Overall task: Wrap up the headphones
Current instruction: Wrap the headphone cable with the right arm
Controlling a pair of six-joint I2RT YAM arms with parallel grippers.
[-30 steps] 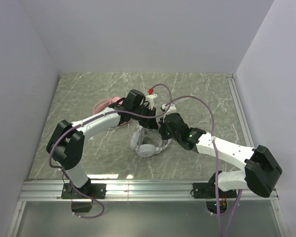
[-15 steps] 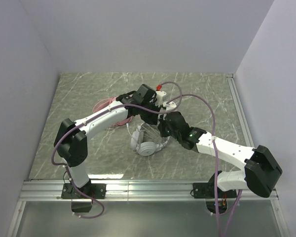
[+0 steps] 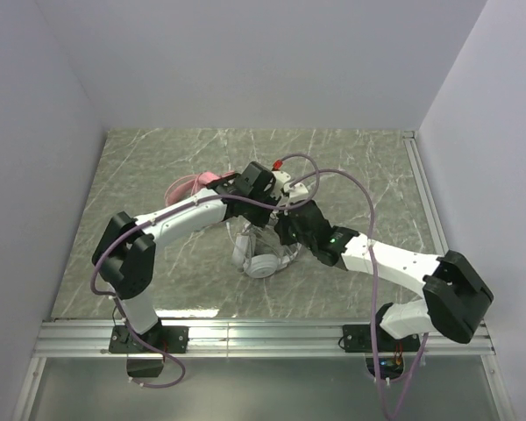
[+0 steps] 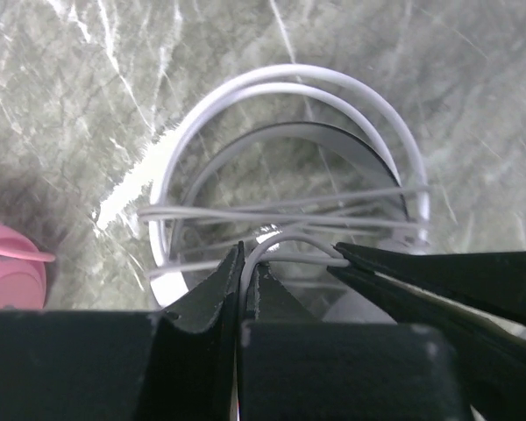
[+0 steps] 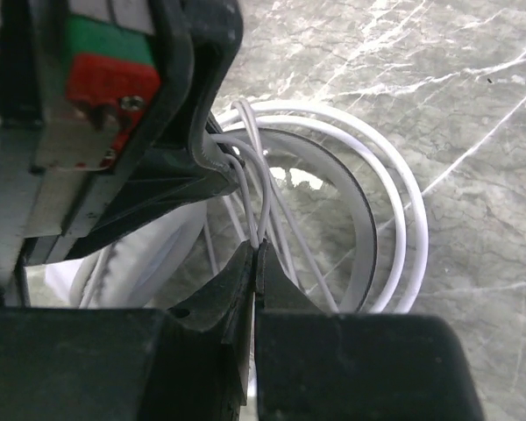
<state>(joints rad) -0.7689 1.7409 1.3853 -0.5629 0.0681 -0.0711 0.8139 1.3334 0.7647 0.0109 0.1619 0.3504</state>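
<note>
Beneath my left gripper (image 4: 248,263) and right gripper (image 5: 256,254), arms bent inward and meeting, sits the white headset (image 3: 263,265); both grippers pinch its cable (image 4: 289,210).

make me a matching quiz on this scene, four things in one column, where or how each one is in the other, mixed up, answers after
1 pink headphones
2 white headphones
3 white cable
4 table

a grey marble surface
b pinched by left gripper and right gripper
c resting mid-table, beneath both grippers
d partly hidden behind the left arm

Pairs: 1-d, 2-c, 3-b, 4-a
</note>
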